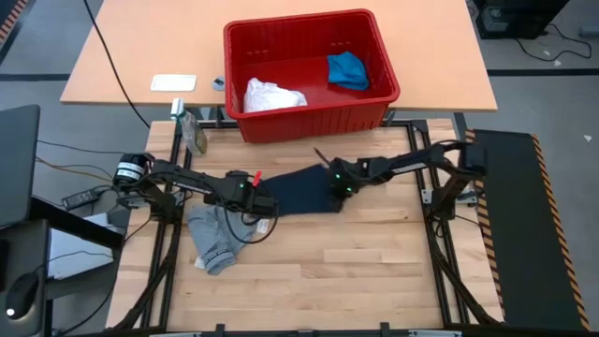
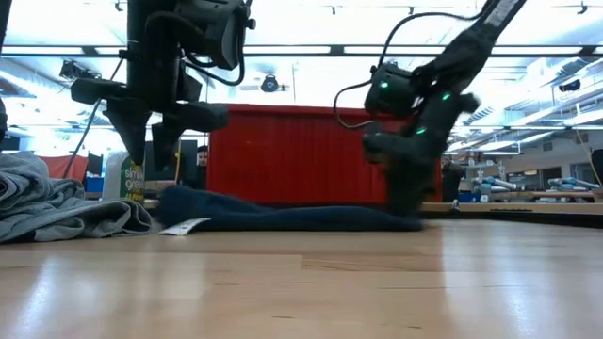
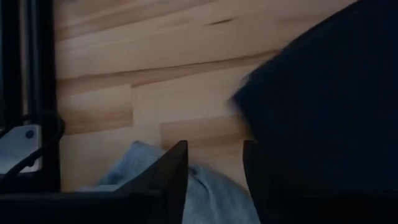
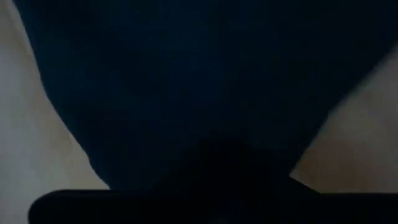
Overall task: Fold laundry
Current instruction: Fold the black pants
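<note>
High view: dark navy cloth garment [image 1: 299,192] flat at bench [image 1: 374,271] centre; crumpled grey cotton T-shirt [image 1: 213,236] near left edge; white cloth [image 1: 271,95] and bright blue garment [image 1: 347,70] in red plastic basket [image 1: 309,117] beyond far edge. Left gripper [image 1: 265,204] at navy's left end, right gripper [image 1: 335,187] on its right end.
Low view: left jaws above cloth.
Left wrist view: jaws spread, empty.
Right wrist view: navy fills frame; jaws' state cannot tell.

I see my wooden table [image 1: 356,262] carrying a flat navy garment [image 1: 299,192] and a crumpled grey T-shirt [image 1: 213,236] just beside it.
</note>
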